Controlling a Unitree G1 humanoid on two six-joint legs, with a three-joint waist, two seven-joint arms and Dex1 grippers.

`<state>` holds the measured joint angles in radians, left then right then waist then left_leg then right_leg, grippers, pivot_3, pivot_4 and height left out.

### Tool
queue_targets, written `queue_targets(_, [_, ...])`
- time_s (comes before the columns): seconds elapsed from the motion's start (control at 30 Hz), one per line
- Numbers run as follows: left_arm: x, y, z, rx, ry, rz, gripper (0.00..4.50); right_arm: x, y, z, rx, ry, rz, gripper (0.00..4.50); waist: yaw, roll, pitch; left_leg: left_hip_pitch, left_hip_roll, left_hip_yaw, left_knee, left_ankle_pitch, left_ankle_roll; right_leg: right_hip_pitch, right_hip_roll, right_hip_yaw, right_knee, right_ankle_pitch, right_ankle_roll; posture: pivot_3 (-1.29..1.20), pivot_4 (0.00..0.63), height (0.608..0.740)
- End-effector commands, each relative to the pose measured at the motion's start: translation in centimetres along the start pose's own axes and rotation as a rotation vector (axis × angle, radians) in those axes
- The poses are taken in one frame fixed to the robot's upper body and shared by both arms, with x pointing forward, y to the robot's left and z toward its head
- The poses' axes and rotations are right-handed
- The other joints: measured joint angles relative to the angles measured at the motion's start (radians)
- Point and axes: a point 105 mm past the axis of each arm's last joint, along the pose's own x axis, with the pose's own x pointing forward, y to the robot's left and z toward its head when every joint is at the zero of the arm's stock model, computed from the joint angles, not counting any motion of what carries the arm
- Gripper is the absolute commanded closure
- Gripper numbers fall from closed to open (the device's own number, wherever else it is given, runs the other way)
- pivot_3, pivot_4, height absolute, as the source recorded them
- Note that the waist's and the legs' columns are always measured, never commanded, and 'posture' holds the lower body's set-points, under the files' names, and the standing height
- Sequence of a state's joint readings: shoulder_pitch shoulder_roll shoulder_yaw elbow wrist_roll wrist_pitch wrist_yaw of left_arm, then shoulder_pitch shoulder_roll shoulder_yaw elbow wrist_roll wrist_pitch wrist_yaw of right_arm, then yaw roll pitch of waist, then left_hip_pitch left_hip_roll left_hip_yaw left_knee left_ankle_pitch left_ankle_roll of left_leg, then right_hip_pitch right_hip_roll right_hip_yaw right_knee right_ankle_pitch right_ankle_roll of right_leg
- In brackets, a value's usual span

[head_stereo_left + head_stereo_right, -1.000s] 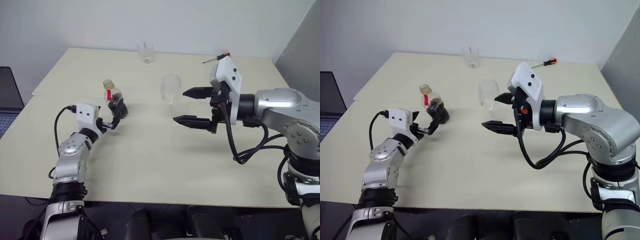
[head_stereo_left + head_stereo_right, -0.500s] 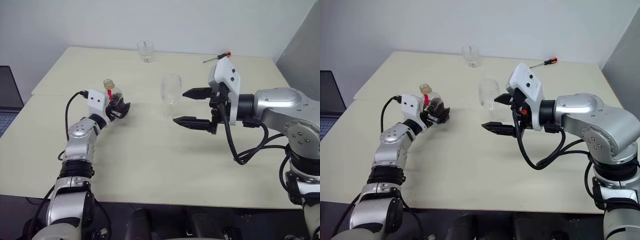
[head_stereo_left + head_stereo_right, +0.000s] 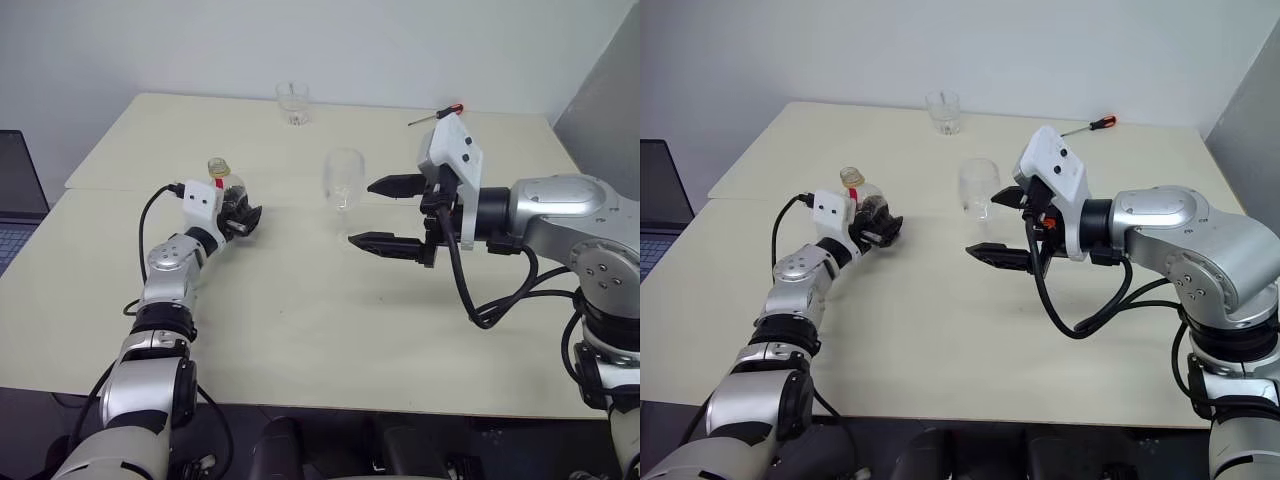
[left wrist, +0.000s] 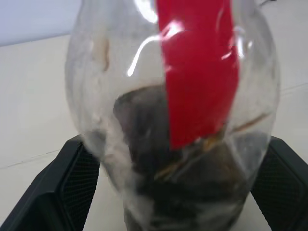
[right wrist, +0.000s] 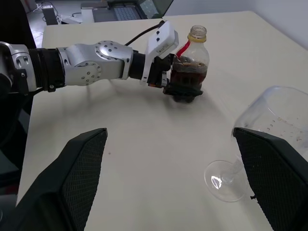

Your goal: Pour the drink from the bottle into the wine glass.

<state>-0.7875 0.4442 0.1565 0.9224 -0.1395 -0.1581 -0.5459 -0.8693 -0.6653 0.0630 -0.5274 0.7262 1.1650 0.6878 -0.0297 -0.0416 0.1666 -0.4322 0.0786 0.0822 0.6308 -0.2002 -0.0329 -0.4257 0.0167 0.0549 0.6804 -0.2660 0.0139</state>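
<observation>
Left wrist view cuts off the bottle [image 4: 173, 120] cap; left gripper [image 3: 238, 215] brackets its base, contact unclear. One wine glass [image 3: 343, 180] stands centre; right gripper [image 3: 383, 213] gapes empty.

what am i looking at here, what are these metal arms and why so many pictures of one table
It is a humanoid robot with two arms, each ending in a hand of two black fingers. Two pictures come from cameras in its head, looking down over the arms. The other two come from cameras on each wrist, looking out along that hand's fingers.

On the pale table stand a small bottle holding a dark drink, an empty wine glass, a short tumbler at the far edge and a screwdriver.

The left hand has its fingers around the bottle's base; whether it grips yet is unclear. The right hand hangs open beside the wine glass, holding nothing.
</observation>
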Motion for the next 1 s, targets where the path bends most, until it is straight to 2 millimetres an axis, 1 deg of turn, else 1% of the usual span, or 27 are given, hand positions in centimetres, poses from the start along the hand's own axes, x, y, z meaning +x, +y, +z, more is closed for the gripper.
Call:
queue_targets(0.03, [0.5,0.0,2.0,0.013,-0.079,-0.006,1.23,-0.4,-0.1,0.9,-0.058,-0.016,-0.027,0.00,-0.001,0.000,0.000,0.000,0.000,0.000,0.000,0.000,0.000,0.000,0.000,0.000,0.000,0.000,0.000,0.00,0.150,0.740])
queue_targets(0.07, [0.6,0.0,2.1,0.014,-0.081,-0.006,1.69,-0.4,-0.2,0.9,-0.056,-0.019,-0.037,0.00,-0.002,0.000,0.000,0.000,0.000,0.000,0.000,0.000,0.000,0.000,0.000,0.000,0.000,0.000,0.000,0.00,0.150,0.740])
queue_targets(0.13, [0.7,0.0,2.4,0.013,-0.093,-0.001,2.21,-0.5,-0.9,1.1,-0.051,-0.048,-0.083,0.00,-0.002,0.000,0.000,0.000,0.000,0.000,0.000,0.000,0.000,0.000,0.000,0.000,0.000,0.000,0.000,0.00,0.150,0.740])
queue_targets(0.2, [1.0,0.1,3.3,0.006,-0.128,0.021,2.87,-1.0,-2.9,2.2,-0.006,-0.172,-0.209,0.00,-0.002,0.000,0.000,0.000,0.000,-0.001,0.000,0.000,0.000,0.000,0.000,-0.001,0.000,0.000,0.000,0.00,0.150,0.740])
queue_targets(0.27, [1.2,0.0,3.8,0.002,-0.148,0.028,3.32,-1.4,-4.0,2.4,0.013,-0.220,-0.274,0.00,0.000,0.000,0.000,-0.001,0.000,-0.001,0.000,0.000,0.000,0.000,0.000,-0.002,0.001,0.000,0.000,0.00,0.150,0.740])
queue_targets(0.3, [1.4,-0.2,4.5,0.005,-0.163,0.020,3.44,-1.6,-4.0,1.9,0.014,-0.207,-0.282,0.00,0.001,0.000,0.000,-0.001,0.000,-0.001,0.001,0.000,0.000,0.000,0.000,-0.003,0.001,0.000,0.000,0.00,0.150,0.740])
queue_targets(0.37, [1.8,-0.5,5.9,0.035,-0.188,0.004,3.51,-1.9,-3.8,1.0,0.015,-0.177,-0.291,0.00,0.004,0.000,0.000,-0.002,0.000,-0.002,0.001,0.000,0.000,0.000,0.000,-0.003,0.000,0.000,0.000,0.00,0.150,0.740])
queue_targets(0.43, [2.1,-0.7,6.8,0.070,-0.198,-0.007,3.51,-1.9,-3.7,0.5,0.015,-0.163,-0.294,0.00,0.004,0.000,0.000,-0.002,0.000,-0.002,0.001,0.000,0.000,0.000,-0.001,-0.004,0.000,0.000,0.000,0.00,0.150,0.740])
queue_targets(0.47, [2.4,-1.1,8.2,0.147,-0.212,-0.032,3.51,-2.1,-3.5,0.3,0.016,-0.157,-0.300,0.00,0.004,0.000,0.000,-0.002,-0.001,-0.002,0.001,0.000,0.000,0.000,-0.001,-0.004,0.000,0.000,0.000,0.00,0.150,0.740])
queue_targets(0.5, [2.7,-1.4,9.2,0.201,-0.221,-0.048,3.51,-2.3,-3.5,0.2,0.016,-0.152,-0.303,0.00,0.004,-0.001,0.001,-0.002,0.000,-0.002,0.001,0.000,0.000,0.000,-0.001,-0.004,0.000,0.000,0.000,0.00,0.150,0.740])
queue_targets(0.53, [3.0,-1.9,10.9,0.258,-0.247,-0.065,3.51,-2.6,-3.4,0.0,0.017,-0.146,-0.313,0.00,0.005,-0.001,0.002,-0.003,0.000,-0.003,0.001,0.000,0.000,0.000,0.000,-0.005,0.000,0.000,0.000,0.00,0.150,0.740])
queue_targets(0.57, [3.3,-2.2,12.0,0.292,-0.265,-0.075,3.51,-2.9,-3.3,-0.1,0.017,-0.143,-0.320,0.00,0.005,-0.001,0.002,-0.003,0.000,-0.004,0.001,0.000,0.000,0.000,0.000,-0.006,0.000,0.000,0.000,0.00,0.150,0.740])
queue_targets(0.6, [3.4,-2.3,12.6,0.304,-0.274,-0.078,3.51,-2.9,-3.3,-0.2,0.017,-0.141,-0.324,0.00,0.005,-0.001,0.002,-0.004,0.000,-0.005,0.001,0.000,0.000,0.000,0.000,-0.007,0.000,0.000,0.000,0.00,0.150,0.740])
queue_targets(0.7, [4.3,-3.7,16.4,0.529,-0.324,-0.109,3.52,-3.8,-3.1,-0.9,0.019,-0.128,-0.365,0.00,0.004,-0.001,0.002,-0.004,-0.001,-0.005,0.001,0.000,0.000,0.000,0.000,-0.007,0.000,0.000,0.000,0.00,0.150,0.740])
queue_targets(0.8, [4.8,-4.9,18.8,0.659,-0.358,-0.136,3.55,-4.5,-2.3,-1.2,-0.003,-0.131,-0.378,0.00,0.005,-0.002,0.002,-0.003,-0.001,-0.005,0.000,0.000,0.000,0.001,0.000,-0.007,-0.001,0.000,0.000,0.00,0.150,0.740])
queue_targets(0.9, [5.3,-6.2,19.9,0.808,-0.373,-0.169,3.55,-4.9,-1.3,-1.4,-0.037,-0.147,-0.386,0.00,0.004,-0.002,0.002,-0.003,-0.002,-0.006,0.000,0.000,0.000,0.001,0.000,-0.007,-0.001,0.000,0.001,0.00,0.150,0.740])
queue_targets(1.0, [5.5,-6.6,19.5,0.905,-0.362,-0.173,3.55,-5.1,-0.8,-1.9,-0.047,-0.132,-0.404,0.00,-0.005,-0.001,0.002,-0.003,-0.002,-0.006,0.000,0.000,0.000,0.001,0.000,-0.006,0.000,-0.001,0.001,0.00,0.150,0.740])
